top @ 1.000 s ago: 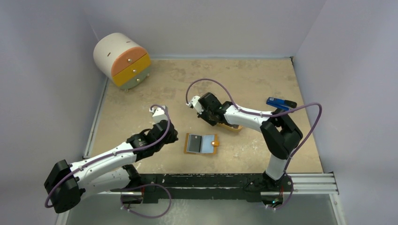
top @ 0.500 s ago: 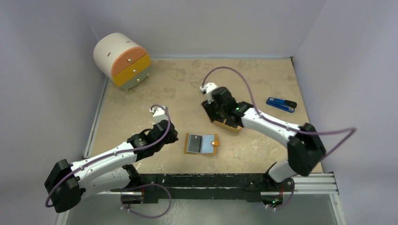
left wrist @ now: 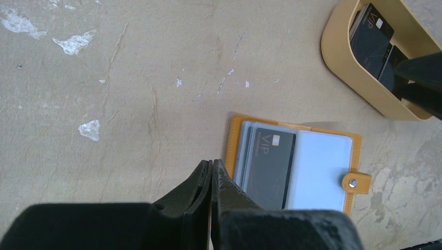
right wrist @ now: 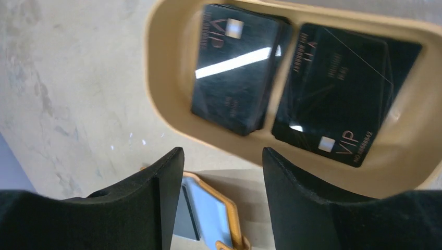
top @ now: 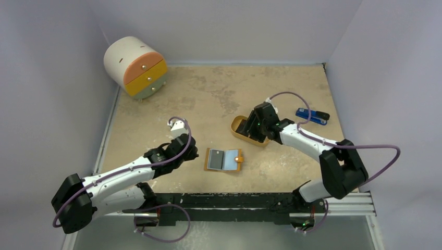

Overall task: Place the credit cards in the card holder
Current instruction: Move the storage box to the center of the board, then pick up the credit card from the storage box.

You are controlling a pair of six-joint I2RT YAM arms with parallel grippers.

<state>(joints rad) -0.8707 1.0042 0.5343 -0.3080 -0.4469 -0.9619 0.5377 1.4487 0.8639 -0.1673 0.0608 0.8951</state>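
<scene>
The card holder (top: 224, 160) lies open on the table, orange-tan with a pale blue inside (left wrist: 319, 169). One dark credit card (left wrist: 271, 166) marked VIP sits in its left pocket. More black credit cards lie in two stacks (right wrist: 234, 67) (right wrist: 333, 99) inside an orange oval tray (right wrist: 156, 88). My right gripper (right wrist: 223, 153) hangs open just above the tray's near rim, holding nothing; the top view shows it over the tray (top: 251, 130). My left gripper (left wrist: 212, 166) is shut and empty, just left of the holder's left edge.
A blue-and-black gadget (top: 311, 115) lies right of the tray. A round white drawer unit (top: 136, 67) with orange and yellow drawer fronts stands at the back left. Side walls close in the table on both sides.
The right arm swung from the tray's left side to above the tray, and its jaws opened. The left arm and the card holder stayed put.
</scene>
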